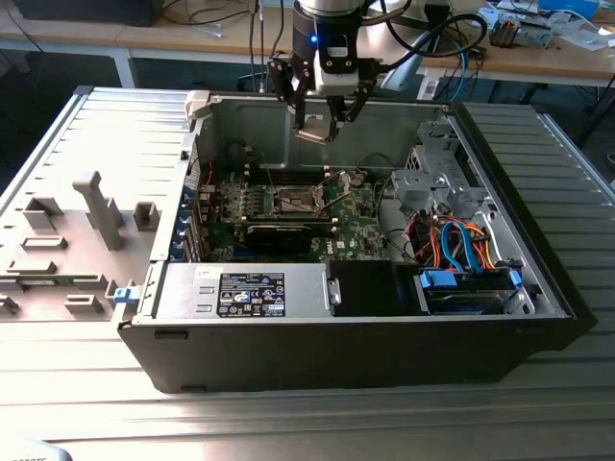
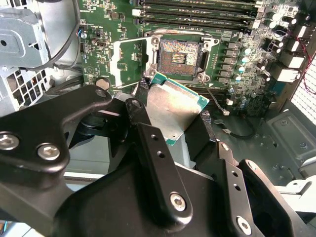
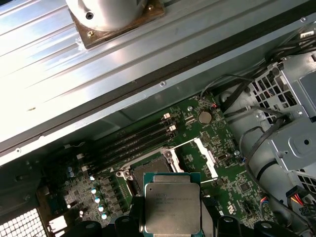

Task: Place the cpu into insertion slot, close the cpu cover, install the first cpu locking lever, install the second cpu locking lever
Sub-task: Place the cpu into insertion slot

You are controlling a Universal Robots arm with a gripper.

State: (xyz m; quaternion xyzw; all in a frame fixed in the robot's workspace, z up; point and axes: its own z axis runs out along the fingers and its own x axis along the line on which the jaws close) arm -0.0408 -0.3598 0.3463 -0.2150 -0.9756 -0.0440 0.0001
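cpu (image 2: 175, 106) in hand (image 1: 315, 130) (off insertion slot (image 2: 178, 55))

in the first wrist view the cpu (image 3: 172, 205) hides part of the insertion slot (image 3: 140, 169).

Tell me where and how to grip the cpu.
Probably by two opposite thin edges, coming from above its metal top: the cpu is a flat square chip with no handle, and an edge pinch leaves its underside free. The gripper holds it that way now.
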